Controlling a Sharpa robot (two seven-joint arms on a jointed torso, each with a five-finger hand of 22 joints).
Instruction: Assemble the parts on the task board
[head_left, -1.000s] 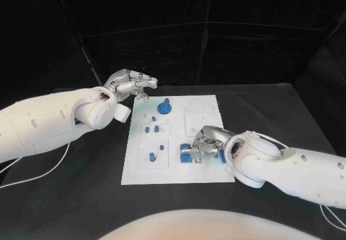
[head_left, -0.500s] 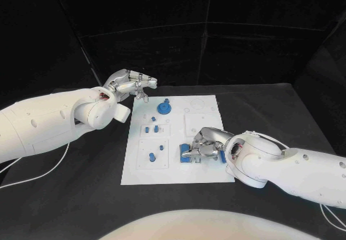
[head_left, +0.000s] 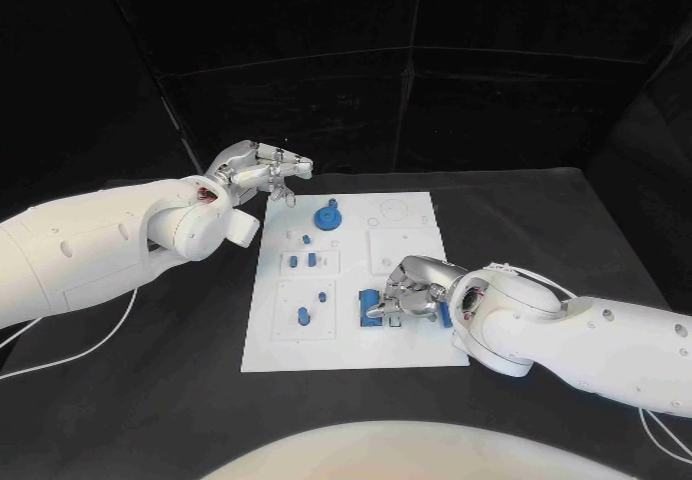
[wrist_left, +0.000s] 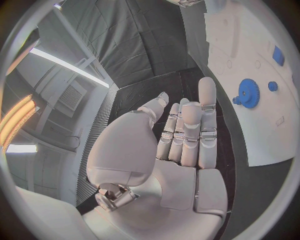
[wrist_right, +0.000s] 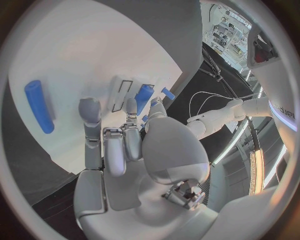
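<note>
In the head view the right hand (head_left: 408, 290) covers part of the blue part (head_left: 371, 305) under its fingers, so whether the fingers grip it or merely rest on it cannot be told. The small blue parts (head_left: 302, 260) on the task board (head_left: 411, 345) include round pegs and short blocks. In the left wrist view the circle's rim cuts the board off.
</note>
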